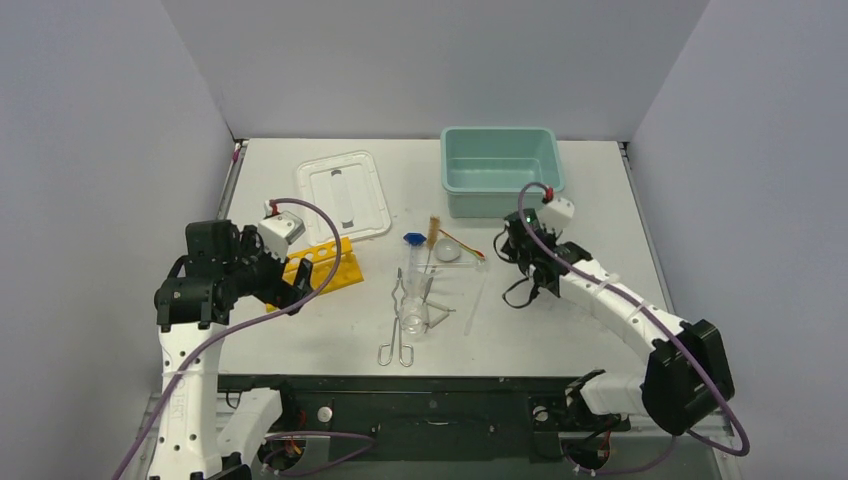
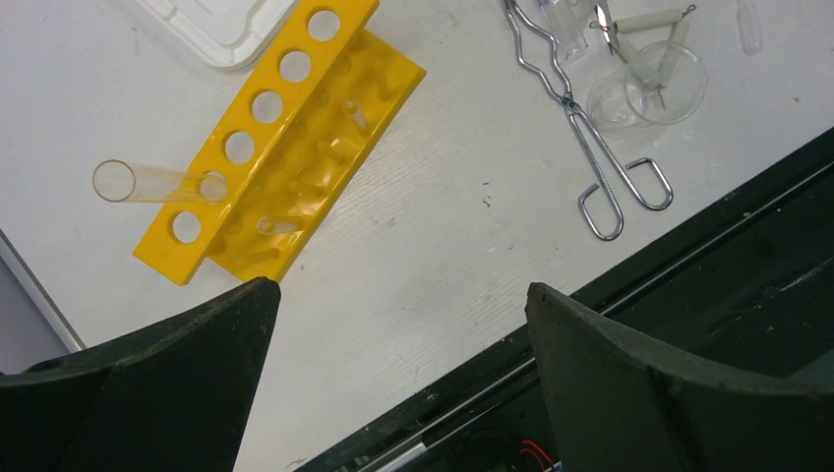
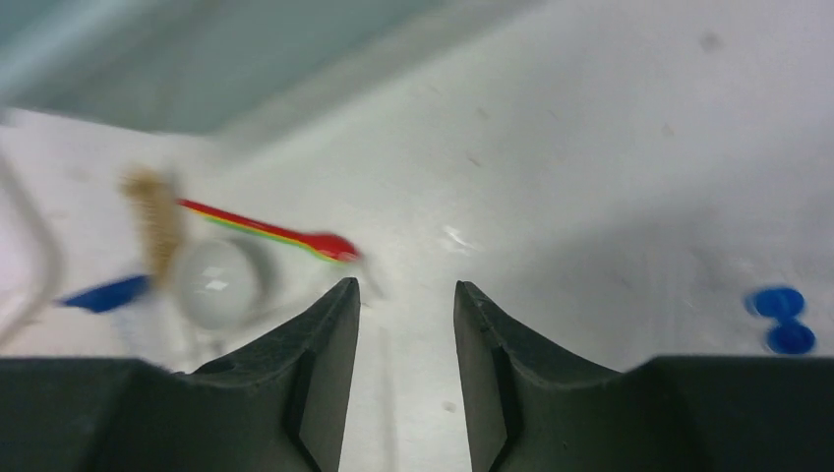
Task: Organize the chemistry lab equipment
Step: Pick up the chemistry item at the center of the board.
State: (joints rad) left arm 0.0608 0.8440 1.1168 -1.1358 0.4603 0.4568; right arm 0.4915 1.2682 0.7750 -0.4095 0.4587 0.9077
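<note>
- Left claw (image 2: pixel 398 295): spread wide, empty, hanging over the table's (image 1: pixel 560 320) left side near the rack.
- Right claw (image 3: pixel 406 290): jaws parted with a narrow gap and nothing between them, low over the table's right-middle, near the dish.
- Yellow holed plastic rack (image 2: pixel 266 147): by the left edge, just in front of the white rectangular lid (image 1: pixel 343 193). Likely stiff and light; pinch the long top rail.
- Metal loop-handled tongs (image 2: pixel 590 147): centre, loops toward the near edge. Rigid and thin; take them at the crossing.
- Clear glass beaker (image 1: pixel 415 320): against the tongs. Fragile and slick; grip the rim gently.
- Clear glass tube (image 2: pixel 148 182): tilted, apparently in a rack hole. Breakable; hold mid-length.
- Tan-bristled brush (image 3: pixel 157 221): just beside the dish. Bristles are soft, so take the stem.
- Round white dish (image 3: pixel 216 283): mid-table, in front of the teal rectangular plastic tub (image 1: pixel 500 170). Probably smooth; pinch the edge.
</note>
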